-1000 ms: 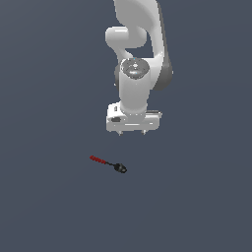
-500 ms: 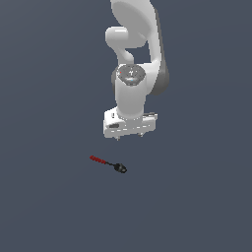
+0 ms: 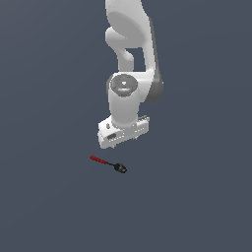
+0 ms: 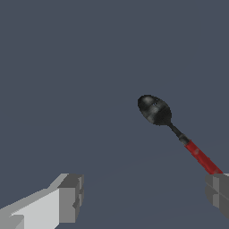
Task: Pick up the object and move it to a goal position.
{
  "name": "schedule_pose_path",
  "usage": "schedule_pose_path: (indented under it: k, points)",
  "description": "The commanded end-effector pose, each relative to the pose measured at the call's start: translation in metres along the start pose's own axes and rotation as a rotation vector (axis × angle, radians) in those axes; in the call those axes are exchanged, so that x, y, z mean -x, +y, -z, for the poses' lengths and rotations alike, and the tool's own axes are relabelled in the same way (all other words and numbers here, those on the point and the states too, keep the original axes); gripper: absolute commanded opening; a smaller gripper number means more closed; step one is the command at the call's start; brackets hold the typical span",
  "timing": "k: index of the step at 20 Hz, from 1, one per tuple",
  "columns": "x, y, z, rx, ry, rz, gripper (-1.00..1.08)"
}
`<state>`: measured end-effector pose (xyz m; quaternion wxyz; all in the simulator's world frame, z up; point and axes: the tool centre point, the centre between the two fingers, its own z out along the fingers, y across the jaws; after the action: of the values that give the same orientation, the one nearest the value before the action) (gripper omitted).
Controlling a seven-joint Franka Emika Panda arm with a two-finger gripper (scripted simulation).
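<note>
Since a second ago the arm (image 3: 130, 54) has swung toward the exterior view's left, and its wrist has twisted so the hand block now sits at a slant; the spoon has not shifted from its spot.

From my seat I count one arm, one gripper (image 3: 121, 143) and one small spoon on one dark grey tabletop (image 3: 49, 206).

Largest first: the white arm comes down from the top of the exterior view and ends in that tilted hand block, which hangs above the tabletop and apart from the spoon.

I read the gripper as released. In the wrist view I see two grey fingers (image 4: 70, 198) spread wide to opposite sides of the frame, with bare tabletop between them and nothing held.

Smallest is the spoon (image 3: 108, 163). It lies flat on the tabletop, just below the gripper in the exterior view, with its red ribbed handle pointing to the exterior view's left and its glossy black head to the exterior view's right. In the wrist view the spoon (image 4: 176, 131) runs diagonally, and the red end of its handle disappears behind one finger.
</note>
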<state>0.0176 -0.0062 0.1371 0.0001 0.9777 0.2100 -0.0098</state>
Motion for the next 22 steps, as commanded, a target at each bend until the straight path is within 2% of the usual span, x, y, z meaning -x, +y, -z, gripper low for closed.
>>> schedule_pose_path:
  k: [1, 22]
  points:
    - [-0.002, 0.007, -0.005, 0.002, 0.0, 0.063, 1.0]
    - [-0.01, 0.063, -0.049, 0.009, 0.006, 0.572, 1.0]
